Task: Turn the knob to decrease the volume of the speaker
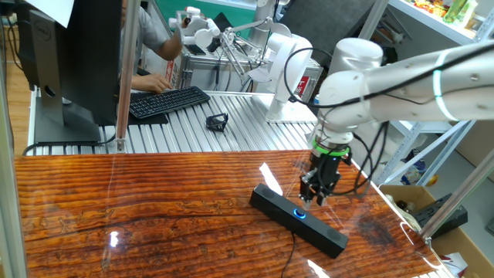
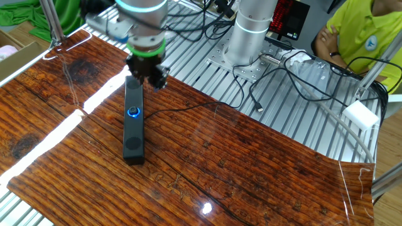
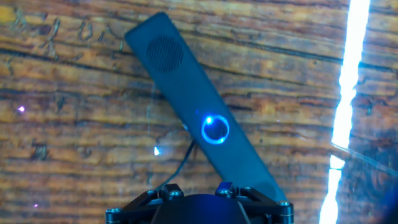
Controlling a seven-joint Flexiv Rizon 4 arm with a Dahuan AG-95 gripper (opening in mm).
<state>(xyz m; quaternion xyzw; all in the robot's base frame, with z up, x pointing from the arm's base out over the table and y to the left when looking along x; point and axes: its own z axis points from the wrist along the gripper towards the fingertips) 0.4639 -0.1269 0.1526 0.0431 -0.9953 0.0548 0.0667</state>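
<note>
One speaker (image 1: 297, 219) with one glowing knob (image 1: 299, 214), one keyboard (image 1: 168, 101) and one claw (image 1: 316, 194) over one counter (image 1: 154, 224).

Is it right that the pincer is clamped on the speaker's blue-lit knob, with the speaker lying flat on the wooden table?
Not quite. The pincer hangs above the speaker, clear of the knob, which the hand view shows untouched. The speaker does lie flat on the wooden table.
</note>
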